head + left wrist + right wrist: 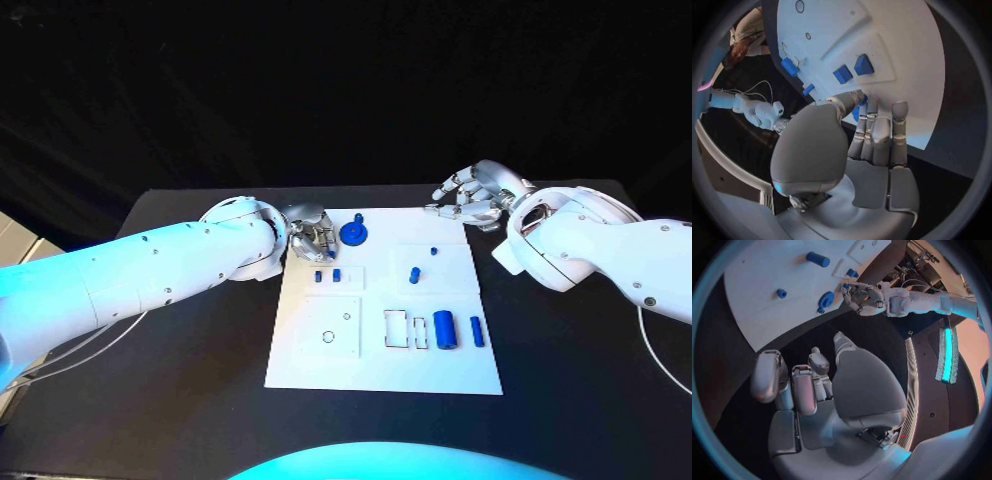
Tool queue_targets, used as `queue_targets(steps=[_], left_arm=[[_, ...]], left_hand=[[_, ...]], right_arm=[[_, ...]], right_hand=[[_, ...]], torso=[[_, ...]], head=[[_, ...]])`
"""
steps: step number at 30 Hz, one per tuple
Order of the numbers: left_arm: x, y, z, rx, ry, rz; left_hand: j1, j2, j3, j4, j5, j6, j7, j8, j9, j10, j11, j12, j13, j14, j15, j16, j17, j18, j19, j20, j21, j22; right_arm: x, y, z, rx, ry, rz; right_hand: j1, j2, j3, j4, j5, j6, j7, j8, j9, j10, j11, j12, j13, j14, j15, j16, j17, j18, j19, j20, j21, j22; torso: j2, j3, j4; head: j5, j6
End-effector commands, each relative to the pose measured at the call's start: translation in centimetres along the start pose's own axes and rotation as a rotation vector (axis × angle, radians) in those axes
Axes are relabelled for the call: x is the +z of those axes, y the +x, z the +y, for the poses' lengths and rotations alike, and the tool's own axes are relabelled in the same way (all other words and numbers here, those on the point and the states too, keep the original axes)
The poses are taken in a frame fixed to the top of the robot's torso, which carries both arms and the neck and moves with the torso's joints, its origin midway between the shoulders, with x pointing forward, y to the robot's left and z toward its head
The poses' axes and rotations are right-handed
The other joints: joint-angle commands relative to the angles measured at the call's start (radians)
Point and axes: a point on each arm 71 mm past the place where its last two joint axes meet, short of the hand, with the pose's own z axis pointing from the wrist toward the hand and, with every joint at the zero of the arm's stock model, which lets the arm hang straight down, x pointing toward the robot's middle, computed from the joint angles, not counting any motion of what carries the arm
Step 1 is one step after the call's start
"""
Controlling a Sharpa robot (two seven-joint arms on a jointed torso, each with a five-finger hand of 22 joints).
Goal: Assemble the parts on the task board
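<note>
Room: black curtain hangs behind the tabletop (173, 400); everything beyond it is dark.
Surface: black tabletop, matte, with thin pale cables lying along its left edge.
Task board: white plate (310, 365) lying flat in the middle of the tabletop, its long side running from the near edge toward the far edge.
Parts on the board: a round blue part (355, 235) near the far left corner of the board; two small blue blocks (329, 275) side by side just nearer than it; a small blue peg (415, 273) toward the board's middle; a thick blue cylinder (444, 329) and a thin blue bar (477, 331) lying side by side at the board's right side.
Left hand: silver left hand (310, 240) at the board's far left edge, fingers closed on a small blue block beside the round blue part.
Right hand: silver right hand (473, 198) over the tabletop just past the board's far right corner, fingers loosely apart, holding nothing.
</note>
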Motion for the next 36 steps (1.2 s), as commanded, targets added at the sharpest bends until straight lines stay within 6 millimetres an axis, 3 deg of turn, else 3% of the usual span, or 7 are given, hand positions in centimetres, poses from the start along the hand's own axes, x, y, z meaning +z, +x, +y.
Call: queue_targets(steps=[1, 21, 33, 35, 36], left_arm=[[0.0, 0.3, 0.1, 0.008, -0.004, 0.018], [-0.2, 0.2, 0.5, -0.004, -0.014, 0.016], [-0.3, 0.1, 1.2, -0.007, -0.036, 0.014], [-0.3, -0.1, 1.5, -0.008, -0.044, 0.009], [-0.4, -0.2, 1.7, -0.008, -0.049, 0.005]], left_hand=[[0.002, 0.003, -0.006, -0.003, -0.001, 0.001, 0.002, -0.003, -0.001, 0.006, 0.002, -0.002, 0.002, 0.004, -0.003, 0.006, -0.002, -0.005, 0.005, 0.000, -0.005, 0.000], [-0.001, -0.010, -0.002, -0.005, 0.000, -0.068, 0.020, -0.069, -0.019, 0.003, 0.013, -0.006, 0.012, -0.004, 0.006, 0.005, -0.016, -0.004, 0.000, 0.003, -0.018, -0.014], [-0.003, -0.011, -0.003, -0.004, 0.000, -0.070, 0.021, -0.071, -0.020, 0.003, 0.014, -0.006, 0.012, -0.007, 0.007, 0.004, -0.021, -0.003, -0.003, 0.003, -0.021, -0.018], [-0.002, -0.012, -0.003, -0.005, 0.000, -0.072, 0.021, -0.073, -0.020, 0.003, 0.015, -0.007, 0.012, -0.008, 0.007, 0.003, -0.024, -0.003, -0.004, 0.003, -0.022, -0.020], [-0.002, -0.012, -0.003, -0.005, 0.000, -0.072, 0.021, -0.073, -0.020, 0.003, 0.015, -0.007, 0.012, -0.008, 0.007, 0.003, -0.024, -0.003, -0.004, 0.003, -0.022, -0.020]], right_arm=[[0.0, 0.1, 0.1, -0.012, -0.010, 0.008], [0.0, 0.0, 0.0, -0.012, -0.009, 0.006], [0.0, 0.1, 0.0, -0.014, -0.007, 0.011], [0.1, 0.1, -0.1, -0.015, -0.008, 0.014], [0.1, 0.0, -0.1, -0.017, -0.013, 0.016]], right_hand=[[0.002, 0.005, -0.006, -0.001, 0.001, 0.004, -0.003, 0.005, -0.001, -0.003, -0.003, -0.005, -0.001, 0.048, -0.007, -0.006, 0.052, 0.013, -0.003, -0.003, -0.007, 0.032], [0.002, 0.005, -0.008, -0.001, 0.001, 0.002, -0.003, 0.006, -0.001, -0.006, -0.003, -0.010, -0.010, 0.048, -0.008, -0.009, 0.049, 0.014, -0.003, -0.004, -0.013, 0.028], [0.001, 0.005, -0.009, -0.001, 0.001, 0.001, -0.003, 0.006, -0.002, -0.012, -0.003, -0.016, -0.018, 0.047, -0.008, -0.012, 0.044, 0.016, -0.005, -0.004, -0.021, 0.024], [0.005, 0.004, -0.010, -0.002, 0.002, -0.001, -0.003, 0.007, -0.002, -0.065, -0.003, -0.073, -0.079, 0.044, -0.008, -0.020, 0.034, 0.017, -0.008, -0.004, -0.031, 0.018], [0.018, 0.003, -0.008, -0.002, 0.002, 0.001, -0.004, 0.010, -0.002, -0.162, -0.004, -0.192, -0.199, 0.036, -0.009, -0.036, 0.011, 0.022, -0.018, -0.005, -0.060, 0.002]], torso=[[0.000, 0.0009, -0.0006], [0.000, 0.0010, -0.0006], [0.000, 0.0015, -0.0005], [0.000, 0.0013, -0.0012], [-0.001, 0.0011, -0.0017]], head=[[0.001, -0.001], [0.003, -0.001], [0.003, 0.002], [0.003, 0.002], [0.002, 0.003]])
